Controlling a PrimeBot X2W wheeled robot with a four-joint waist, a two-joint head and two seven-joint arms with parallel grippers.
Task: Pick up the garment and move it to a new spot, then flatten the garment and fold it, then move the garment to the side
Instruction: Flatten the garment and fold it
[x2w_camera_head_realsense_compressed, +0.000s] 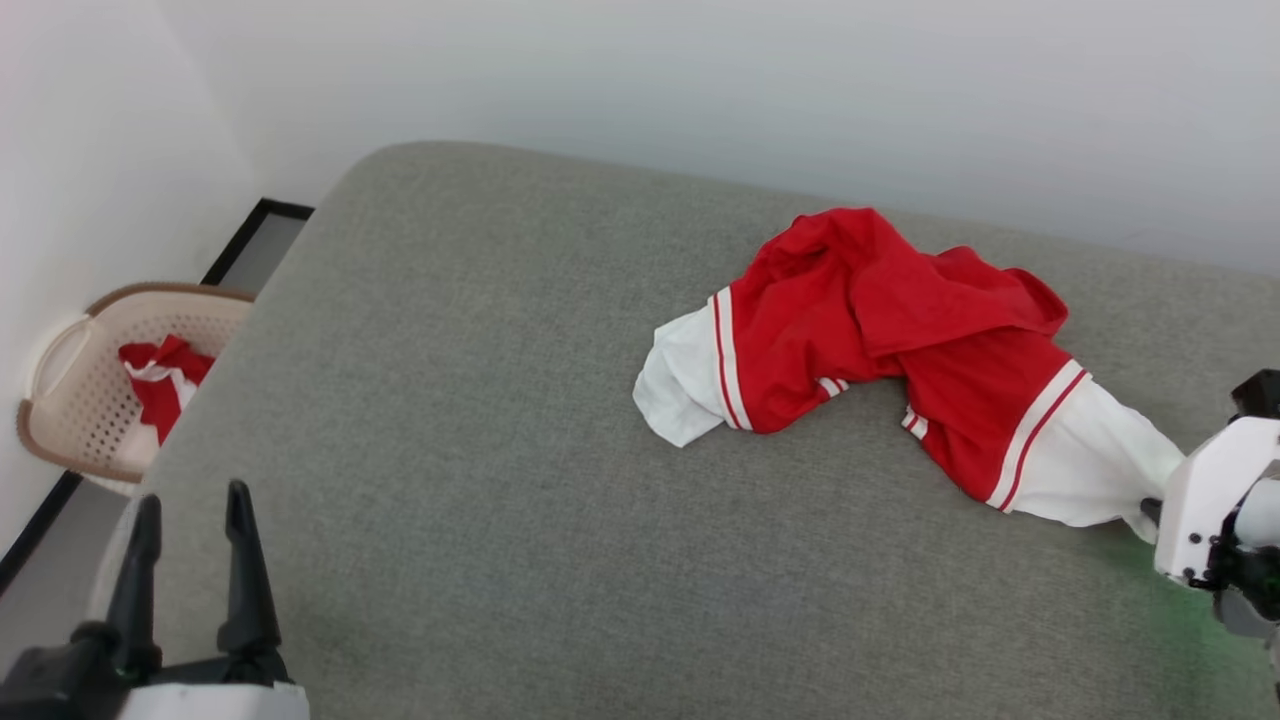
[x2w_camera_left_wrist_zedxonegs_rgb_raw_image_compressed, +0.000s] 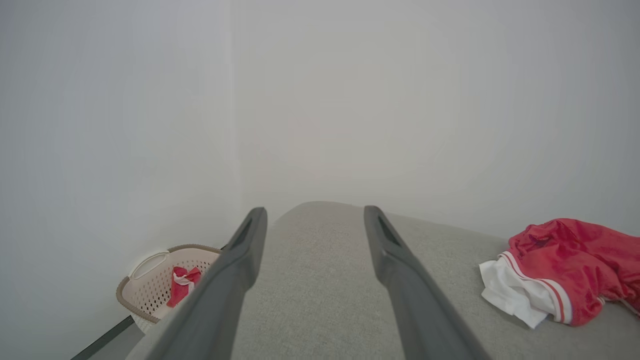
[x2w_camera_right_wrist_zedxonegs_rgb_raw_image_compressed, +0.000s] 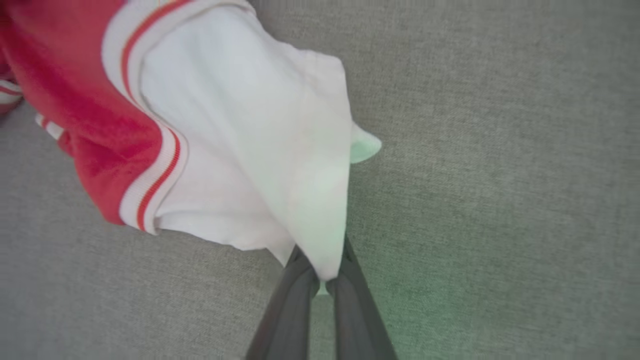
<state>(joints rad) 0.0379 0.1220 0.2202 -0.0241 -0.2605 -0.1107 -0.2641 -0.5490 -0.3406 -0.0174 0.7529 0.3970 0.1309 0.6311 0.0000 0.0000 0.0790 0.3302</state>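
The garment (x2w_camera_head_realsense_compressed: 900, 340) lies crumpled on the grey cushioned surface (x2w_camera_head_realsense_compressed: 480, 400), red body bunched up, one white sleeve at its left and one at its right. Its chest letters are hidden in the folds. My right gripper (x2w_camera_right_wrist_zedxonegs_rgb_raw_image_compressed: 322, 272) is shut on the tip of the right white sleeve (x2w_camera_right_wrist_zedxonegs_rgb_raw_image_compressed: 260, 150), the fabric pinched between the two dark fingers. In the head view the right gripper (x2w_camera_head_realsense_compressed: 1150, 510) sits at the sleeve's end by the right edge. My left gripper (x2w_camera_head_realsense_compressed: 190, 520) stands open at the lower left, far from the garment (x2w_camera_left_wrist_zedxonegs_rgb_raw_image_compressed: 565, 270), nothing between its fingers (x2w_camera_left_wrist_zedxonegs_rgb_raw_image_compressed: 240, 260).
A beige perforated basket (x2w_camera_head_realsense_compressed: 70, 400) stands on the floor left of the surface, against the white wall, holding another red-and-white cloth (x2w_camera_head_realsense_compressed: 160, 385). The basket (x2w_camera_left_wrist_zedxonegs_rgb_raw_image_compressed: 150, 285) also appears beside the left fingers. A wall runs behind the surface.
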